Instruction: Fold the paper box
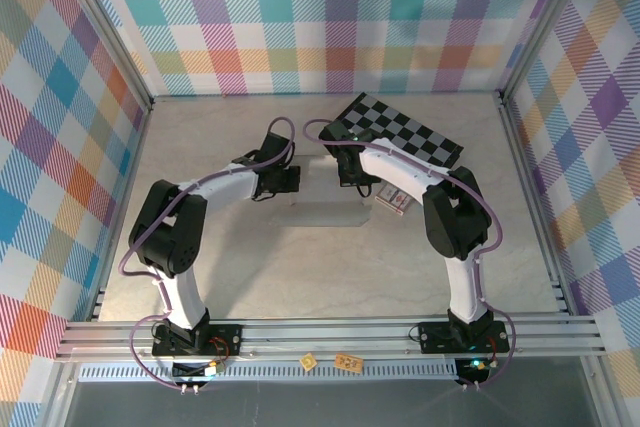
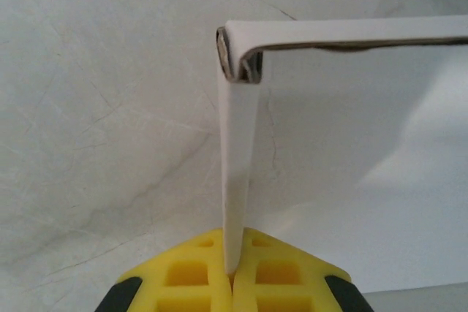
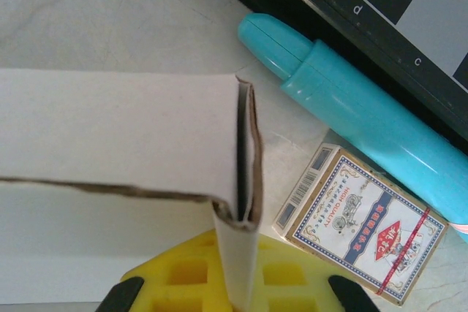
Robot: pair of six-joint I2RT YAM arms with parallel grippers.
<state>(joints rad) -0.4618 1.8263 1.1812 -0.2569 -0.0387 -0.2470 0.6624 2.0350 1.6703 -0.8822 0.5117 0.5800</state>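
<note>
Box of plain white thin cardboard, shallow and rectangular, at mid-table on pale marbled tabletop, near black-and-grey checkered board lying at the far right. Flanked from above by both arms: left gripper at the box's left end, right gripper at its right end.

From the left wrist: yellow pads pressed together on an upright end wall of the box, thin card pinched between them, a folded, double-layered corner above. From the right wrist: much the same in mirror, yellow pads clamped on the opposite upright wall, with a raw brown cut edge running along the long side.

Beside that right corner, apart from the box: turquoise plastic marker-shaped tube lying along the board's edge, and small patterned card packet in red and blue print, flat on the table just beside the tube.
</note>
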